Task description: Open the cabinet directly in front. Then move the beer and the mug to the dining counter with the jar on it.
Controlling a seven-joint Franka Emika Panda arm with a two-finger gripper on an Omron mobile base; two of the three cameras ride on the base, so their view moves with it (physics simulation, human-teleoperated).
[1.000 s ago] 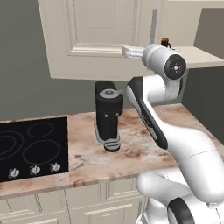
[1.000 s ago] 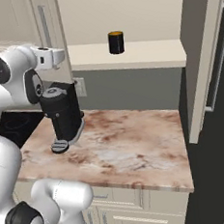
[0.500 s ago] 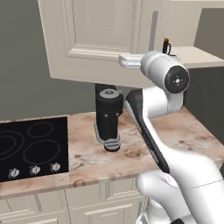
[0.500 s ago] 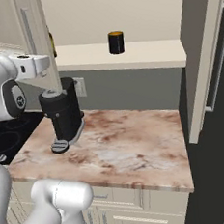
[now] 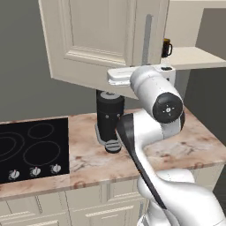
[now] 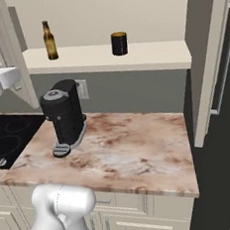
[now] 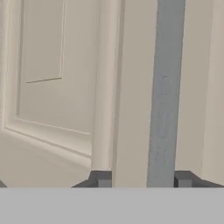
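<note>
Step in hand: we judge we are swinging the left door (image 5: 95, 42) of the cabinet (image 6: 106, 58) outward by its handle (image 7: 164, 92); the right door (image 6: 208, 53) already stands wide.
End effector: in the hand view the end effector (image 7: 141, 179) has one dark fingertip on either side of the grey bar, tips partly spread; whether the pads actually press the bar we cannot tell, since the contact sits at the frame's bottom edge.
Door state: from the left base view the panel hangs well out from the cabinet face, over the back of the bench (image 6: 115, 152) and above the coffee machine (image 6: 65, 117).
Beer: the beer (image 6: 49, 40) stands upright on the cabinet shelf (image 6: 151, 53), toward its left end, near the open door's hinge side.
Mug: the mug (image 6: 119, 43) stands upright near the middle of the shelf, well apart from the bottle.
How we do it well: we keep the bar between the fingertips and let the wrist turn along the door's arc about its hinge, rather than pulling straight, so the tips do not slip off.
Watch for: we keep the forearm clear of the coffee machine, and we stop once the bottle's side of the shelf is reachable.
</note>
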